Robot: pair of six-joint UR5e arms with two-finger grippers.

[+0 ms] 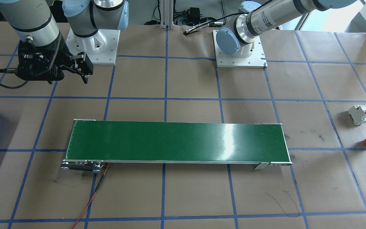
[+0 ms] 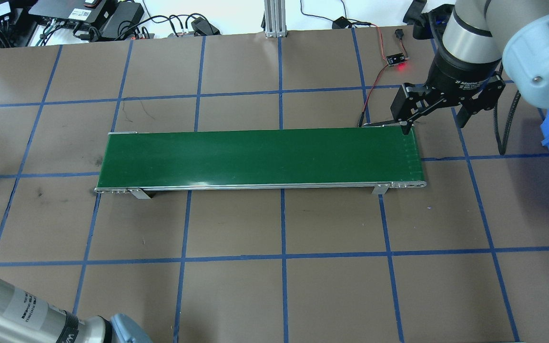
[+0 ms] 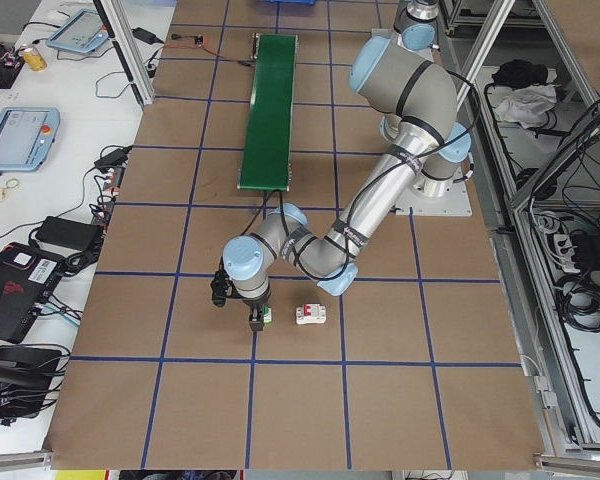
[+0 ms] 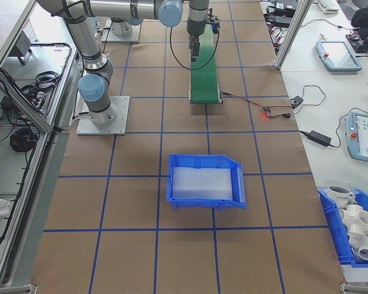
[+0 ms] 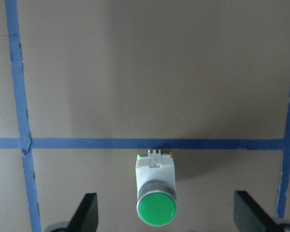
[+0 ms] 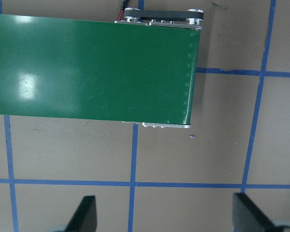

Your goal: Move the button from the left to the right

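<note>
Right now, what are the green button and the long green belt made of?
The button looks like plastic: a glossy green cap with a silvery ring that may be metal, on a matte white moulded body. The belt seems to be smooth rubber or vinyl, since light glares off it; its edge rails look like bare metal.

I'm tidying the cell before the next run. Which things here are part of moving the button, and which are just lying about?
Part of the job:
- button, lying on the table between the open jaws of the left gripper
- green conveyor belt, probably the route across
- right gripper, open by the belt's end

Lying about:
- white circuit breaker
- blue bin
</note>
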